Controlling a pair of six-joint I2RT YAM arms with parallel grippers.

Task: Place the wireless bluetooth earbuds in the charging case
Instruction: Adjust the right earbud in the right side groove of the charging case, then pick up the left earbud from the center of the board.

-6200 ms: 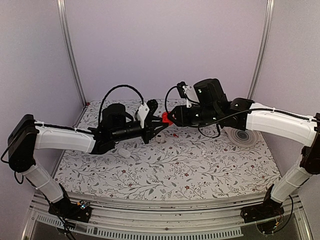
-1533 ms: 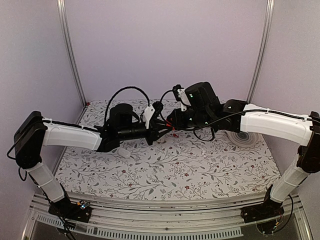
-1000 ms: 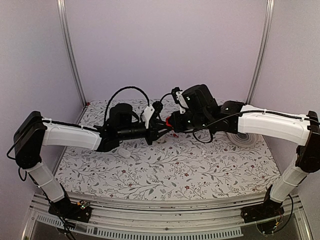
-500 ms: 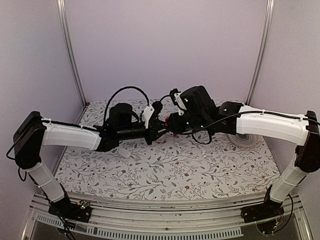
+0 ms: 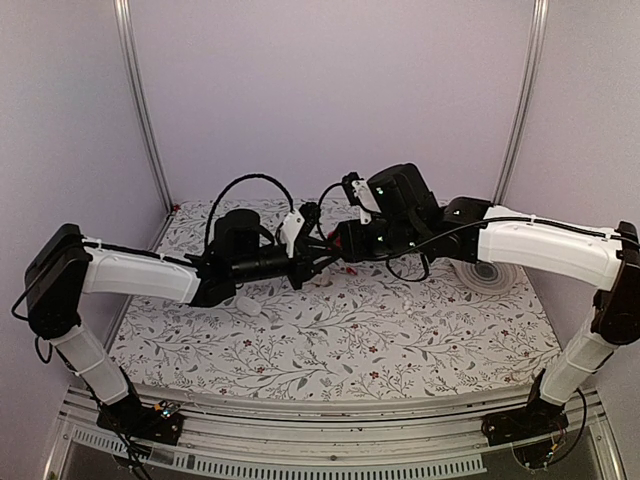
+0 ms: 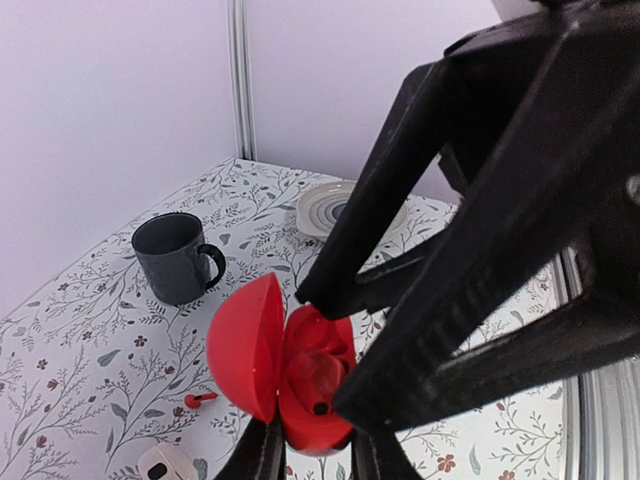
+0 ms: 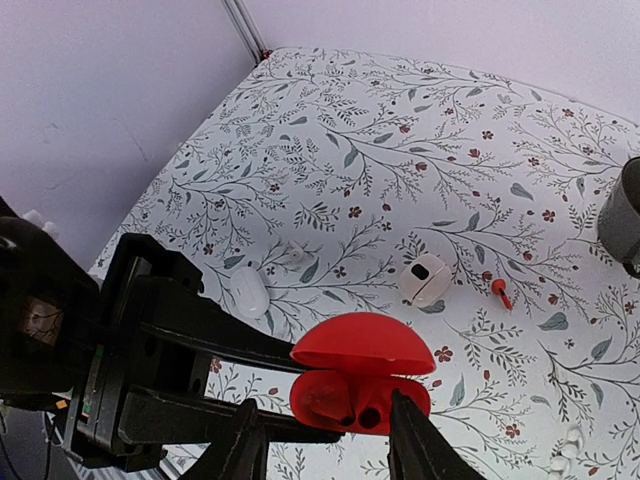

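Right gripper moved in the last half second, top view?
Yes, slightly. The right gripper has backed off toward the plate, away from the left gripper holding the red case.

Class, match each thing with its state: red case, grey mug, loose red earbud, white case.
Column one:
1 red case
2 grey mug
3 loose red earbud
4 white case

Column two:
a slim, lying on the table
b standing upright on the table
c held above the table, lid open
d resting on the table, dark hollow showing

Pairs: 1-c, 2-b, 3-a, 4-d
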